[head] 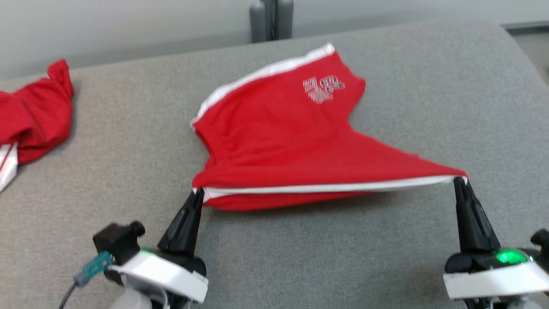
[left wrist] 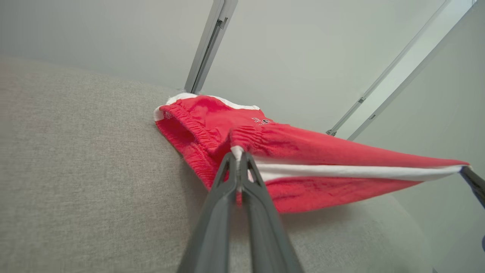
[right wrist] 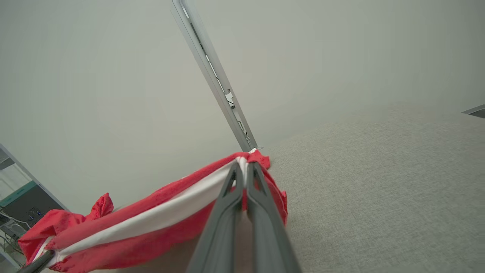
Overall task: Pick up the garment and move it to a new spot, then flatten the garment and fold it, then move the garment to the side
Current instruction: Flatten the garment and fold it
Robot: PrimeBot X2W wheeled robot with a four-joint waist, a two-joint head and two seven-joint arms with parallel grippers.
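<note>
The garment [head: 283, 133] is a pair of red shorts with white side stripes and a pale logo, spread over the grey padded surface [head: 386, 257]. Its near white-striped edge is stretched taut and lifted between my two grippers. My left gripper [head: 198, 192] is shut on the near left corner, seen close in the left wrist view as the garment [left wrist: 303, 151] pinched in the left gripper [left wrist: 238, 156]. My right gripper [head: 460, 178] is shut on the near right corner; in the right wrist view the right gripper [right wrist: 244, 168] holds the garment [right wrist: 159, 220].
Another red garment [head: 36, 113] with white trim lies bunched at the far left edge of the surface. A grey upright post [head: 271, 19] stands behind the surface's far edge. The surface curves down at the right.
</note>
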